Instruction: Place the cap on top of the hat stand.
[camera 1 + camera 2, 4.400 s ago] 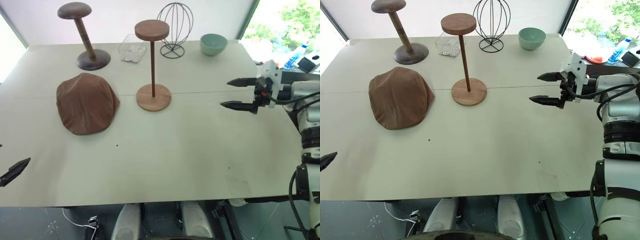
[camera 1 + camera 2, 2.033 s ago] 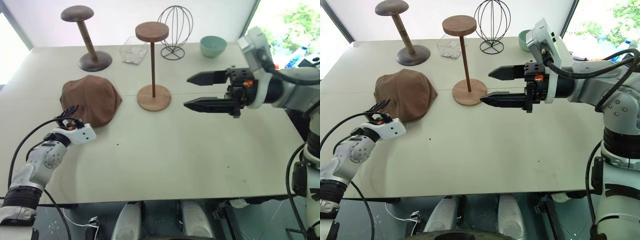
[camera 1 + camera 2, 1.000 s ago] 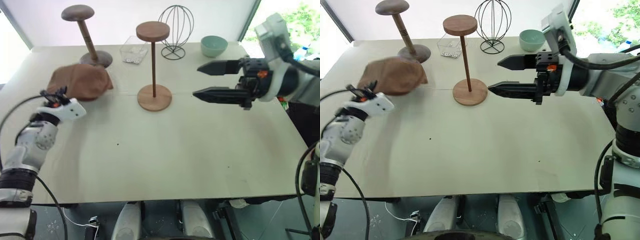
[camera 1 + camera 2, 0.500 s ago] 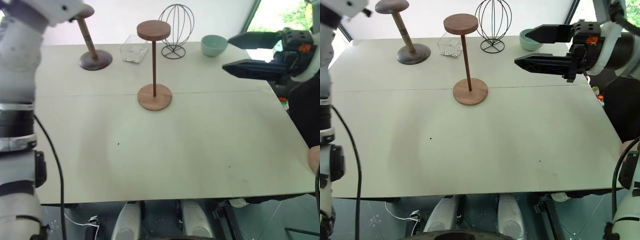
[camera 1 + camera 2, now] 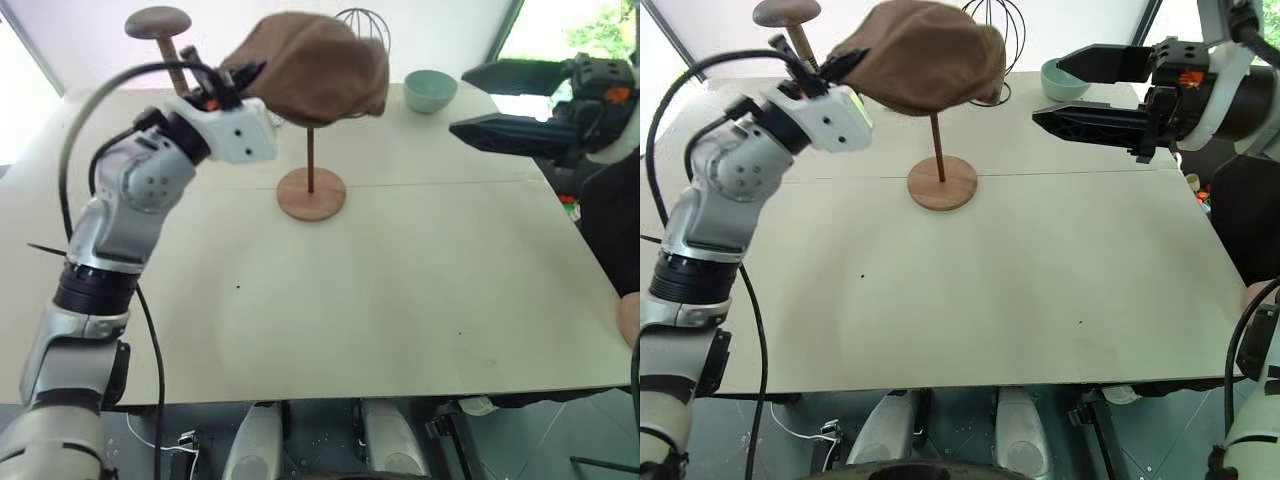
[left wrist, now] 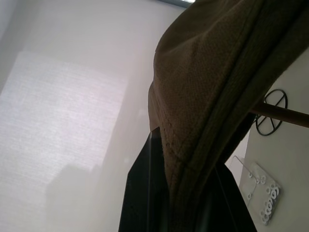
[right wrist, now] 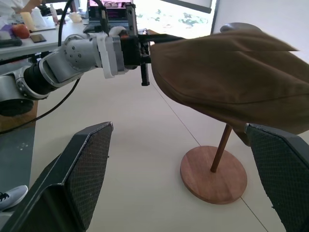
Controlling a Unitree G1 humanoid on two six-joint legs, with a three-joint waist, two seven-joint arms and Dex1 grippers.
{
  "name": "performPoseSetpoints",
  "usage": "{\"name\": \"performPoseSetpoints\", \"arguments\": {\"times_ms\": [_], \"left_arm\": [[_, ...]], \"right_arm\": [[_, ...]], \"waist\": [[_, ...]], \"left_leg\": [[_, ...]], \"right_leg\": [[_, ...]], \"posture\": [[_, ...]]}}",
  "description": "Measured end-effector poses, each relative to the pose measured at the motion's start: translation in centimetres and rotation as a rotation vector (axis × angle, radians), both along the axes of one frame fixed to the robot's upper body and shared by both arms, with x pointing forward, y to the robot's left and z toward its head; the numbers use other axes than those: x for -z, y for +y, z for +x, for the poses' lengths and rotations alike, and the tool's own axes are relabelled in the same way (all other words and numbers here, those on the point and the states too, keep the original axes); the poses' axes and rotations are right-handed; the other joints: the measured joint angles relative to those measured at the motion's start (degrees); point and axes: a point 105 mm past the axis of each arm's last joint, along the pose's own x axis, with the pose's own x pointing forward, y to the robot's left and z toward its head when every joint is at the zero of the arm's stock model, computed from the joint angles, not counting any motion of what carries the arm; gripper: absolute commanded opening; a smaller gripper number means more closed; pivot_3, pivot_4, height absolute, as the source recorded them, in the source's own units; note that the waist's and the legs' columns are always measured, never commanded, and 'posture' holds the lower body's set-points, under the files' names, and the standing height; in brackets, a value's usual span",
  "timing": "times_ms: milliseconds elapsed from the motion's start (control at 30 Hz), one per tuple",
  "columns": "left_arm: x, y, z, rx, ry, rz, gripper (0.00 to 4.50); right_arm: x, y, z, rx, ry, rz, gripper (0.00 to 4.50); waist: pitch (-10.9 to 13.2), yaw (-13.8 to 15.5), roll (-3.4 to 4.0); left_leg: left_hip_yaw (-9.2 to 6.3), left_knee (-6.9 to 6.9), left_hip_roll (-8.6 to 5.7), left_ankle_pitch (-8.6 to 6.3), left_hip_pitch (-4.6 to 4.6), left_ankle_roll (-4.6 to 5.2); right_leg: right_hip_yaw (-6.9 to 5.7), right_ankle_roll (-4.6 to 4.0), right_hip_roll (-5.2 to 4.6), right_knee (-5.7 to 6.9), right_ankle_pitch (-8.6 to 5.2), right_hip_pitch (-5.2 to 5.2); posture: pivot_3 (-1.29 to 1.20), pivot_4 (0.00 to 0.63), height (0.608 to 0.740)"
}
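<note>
While the left end effector (image 5: 232, 80) stays out of it as a carrier only, pinched fully shut on the rim of the cap (image 5: 312, 66), the step in hand looks like the carry: the cap is off the counter (image 5: 400, 280) and hangs in the air, reaching out beyond the fingertips and over the upper part of the hat stand (image 5: 310, 190). Whether it already touches the top disc cannot be told, since the cap hides the disc; only the thin pole and the round base show below it. The next move probably calls for centring the crown over the pole, lowering until the disc bears the weight, then letting go of the rim without dragging the cloth sideways.

Past the cap, on its far side from the left end effector, the right end effector (image 5: 500, 100) hangs above the counter with its two black fingers spread as wide as they go, holding nothing and well apart from the cap.

As for materials, the cap is soft, brown and suede-like, rounded and floppy, with a stitched seam along its edge, and it sags where nothing supports it. The stand is smooth reddish-brown wood with a flat circular foot. Behind it stand a darker wooden stand (image 5: 160, 25), a black wire globe (image 5: 362, 15) and a pale green bowl (image 5: 432, 88).
</note>
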Motion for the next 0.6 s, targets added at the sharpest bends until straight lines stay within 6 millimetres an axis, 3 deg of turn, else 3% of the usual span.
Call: {"name": "performPoseSetpoints", "arguments": {"times_ms": [133,267,467,600], "left_arm": [[0.4,-0.2,0.2,-0.010,0.003,0.002,0.04],[2.6,-0.3,0.5,-0.011,0.079,-0.007,1.58],[2.5,-0.1,-0.2,-0.010,0.101,-0.009,4.44],[3.6,1.3,-0.7,-0.015,0.212,-0.059,4.44]], "right_arm": [[0.0,0.2,0.0,-0.003,-0.002,0.007,4.50],[0.0,0.2,0.1,0.003,-0.004,0.009,4.50],[0.2,0.5,0.3,-0.003,0.001,0.012,4.50],[0.8,0.6,0.3,-0.011,0.014,-0.003,4.50]], "waist": [[0.0,-0.1,0.01],[0.0,-0.1,0.01],[0.0,-0.1,0.02],[0.0,-0.2,0.02]], "left_leg": [[0.00,0.00,-0.01,0.00,0.01,0.00],[-0.01,0.00,-0.01,0.00,0.01,0.00],[-0.02,0.00,-0.01,0.00,0.01,0.00],[-0.03,-0.01,0.00,0.00,0.02,0.01]], "right_leg": [[0.00,0.01,0.00,0.00,0.01,0.00],[0.00,0.01,0.00,0.01,0.01,0.00],[0.00,0.01,0.00,0.01,0.01,0.00],[0.00,0.00,0.00,0.01,0.00,0.00]], "posture": [[0.00,0.150,0.740],[0.00,0.150,0.740],[0.00,0.150,0.740],[0.00,0.150,0.740]]}}
